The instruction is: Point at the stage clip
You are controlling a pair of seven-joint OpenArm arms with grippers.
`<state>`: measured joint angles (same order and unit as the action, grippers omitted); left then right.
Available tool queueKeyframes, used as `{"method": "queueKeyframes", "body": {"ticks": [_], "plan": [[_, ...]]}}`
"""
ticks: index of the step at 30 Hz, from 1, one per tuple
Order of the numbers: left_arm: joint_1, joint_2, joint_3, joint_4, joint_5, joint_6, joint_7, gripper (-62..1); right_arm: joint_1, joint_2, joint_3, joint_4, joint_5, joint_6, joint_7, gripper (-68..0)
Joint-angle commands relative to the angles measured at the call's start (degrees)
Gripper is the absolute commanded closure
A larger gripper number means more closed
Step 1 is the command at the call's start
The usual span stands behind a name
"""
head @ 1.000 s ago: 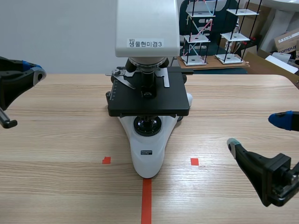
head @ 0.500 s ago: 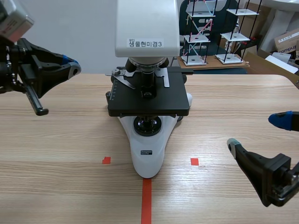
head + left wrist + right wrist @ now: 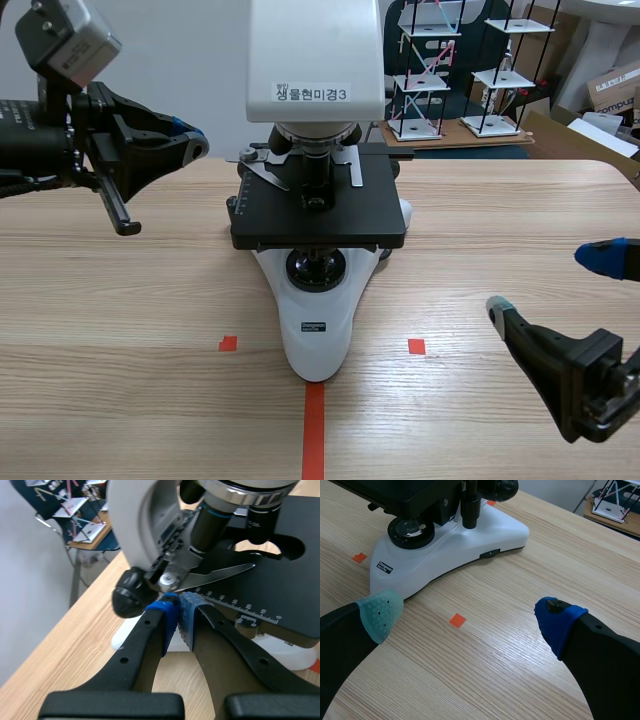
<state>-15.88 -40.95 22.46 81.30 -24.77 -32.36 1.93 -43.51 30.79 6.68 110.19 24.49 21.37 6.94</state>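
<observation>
Nearest the robot, the right claw sits low over the table at the right. Its fingers are spread wide with nothing between them. It is well apart from the microscope and, judging by that, has no part in the pointing.

The microscope's white foot stands on the centre tape line. Above the foot is the black stage. The stage clip lies on the stage's upper face as a thin silver blade. It runs from a round pivot screw at the stage's left rear edge in toward the lenses.

The left claw is raised at the stage's left side. Its two fingers are closed together, the blue pads meet, and it holds nothing. In the left wrist view the closed tip aims straight at the clip's pivot end, just short of the screw and beside a black knob. The scene view shows a clear gap between the tip and the stage.

The task therefore looks well advanced, since the claw is closed to a point and lined up on the clip. What seems left is a short approach to make the aim unmistakable, or simply holding the pose.

The only container visible is a cardboard box beyond the table's far right corner. Its contents cannot be seen.
</observation>
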Motion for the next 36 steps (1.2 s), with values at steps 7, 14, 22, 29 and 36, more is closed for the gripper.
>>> {"method": "queueKeyframes", "body": {"ticks": [7, 14, 22, 29, 36], "plan": [[-2.25, 1.57, 1.99, 0.07, -0.83, -0.46, -0.76, -1.7, 0.50, 0.00, 0.39, 0.37, 0.22, -0.37, 0.68, -57.8], [-2.23, 1.77, 2.08, 0.07, -1.03, -0.48, -0.35, -1.7, 0.50, 0.02, 0.39, 0.37, 0.22, -0.37, 0.68, -57.8], [-2.23, 1.77, 2.08, 0.07, -1.01, -0.46, -0.33, -1.7, 0.50, 0.02, 0.39, 0.37, 0.22, -0.37, 0.66, -57.8], [-2.23, 1.75, 2.08, 0.07, -1.01, -0.44, -0.04, -1.7, 0.50, 0.02, 0.39, 0.37, 0.22, -0.37, 0.66, -57.8], [-2.23, 1.75, 2.08, 0.07, -1.01, -0.44, 0.50, -1.7, 0.50, 0.02, 0.39, 0.37, 0.22, -0.37, 0.66, -57.8]]}}
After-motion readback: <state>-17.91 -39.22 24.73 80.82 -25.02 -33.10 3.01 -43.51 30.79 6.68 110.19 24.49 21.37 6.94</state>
